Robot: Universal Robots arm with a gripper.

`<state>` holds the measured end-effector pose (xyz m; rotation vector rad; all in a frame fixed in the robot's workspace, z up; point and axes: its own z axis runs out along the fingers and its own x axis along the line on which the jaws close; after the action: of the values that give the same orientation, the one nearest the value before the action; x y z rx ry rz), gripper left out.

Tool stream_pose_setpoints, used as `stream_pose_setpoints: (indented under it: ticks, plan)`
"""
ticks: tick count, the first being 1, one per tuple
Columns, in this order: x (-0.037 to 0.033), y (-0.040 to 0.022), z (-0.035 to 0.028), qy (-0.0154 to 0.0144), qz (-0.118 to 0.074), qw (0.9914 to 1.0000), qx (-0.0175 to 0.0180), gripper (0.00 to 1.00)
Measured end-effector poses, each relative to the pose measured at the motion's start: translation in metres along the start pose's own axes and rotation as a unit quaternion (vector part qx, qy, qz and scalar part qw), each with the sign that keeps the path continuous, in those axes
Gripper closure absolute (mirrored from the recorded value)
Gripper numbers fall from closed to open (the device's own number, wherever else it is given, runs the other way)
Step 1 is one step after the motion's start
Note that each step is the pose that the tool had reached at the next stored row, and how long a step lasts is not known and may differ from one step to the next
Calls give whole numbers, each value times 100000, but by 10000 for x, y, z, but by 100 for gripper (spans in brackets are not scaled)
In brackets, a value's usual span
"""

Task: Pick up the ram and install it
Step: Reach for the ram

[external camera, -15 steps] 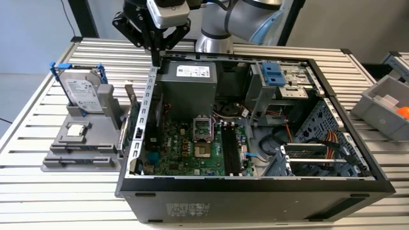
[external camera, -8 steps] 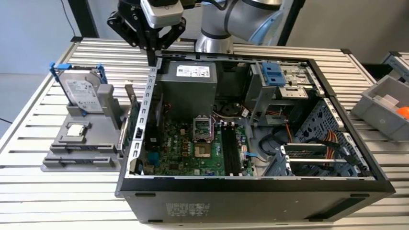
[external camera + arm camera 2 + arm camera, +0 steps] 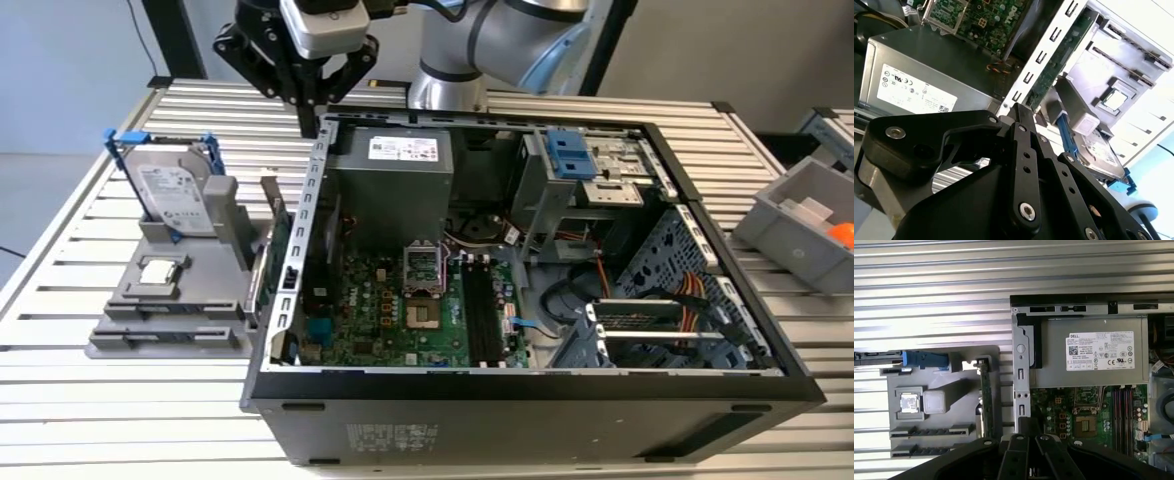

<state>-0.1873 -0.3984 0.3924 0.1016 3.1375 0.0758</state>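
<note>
Gripper: fingers drawn together to a point, nothing between them. It hangs over the PC case at the corner beside the power supply, toward the desk's far edge.

Expansion card: on edge in the grey fixture, just beside the case wall, apart from the gripper. The hard drive and CPU chip share the fixture, nearer the exterior view's left edge of the desk.

On the grey plastic holder stand an upright silver hard drive in a blue frame and a flat square processor chip.
</note>
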Motion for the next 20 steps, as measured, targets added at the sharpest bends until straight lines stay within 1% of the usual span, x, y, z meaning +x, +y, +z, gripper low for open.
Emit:
stream_pose_setpoints:
  ticks: [20]
  plan:
    - [227,-15,-1,21,-77,100000,1,100]
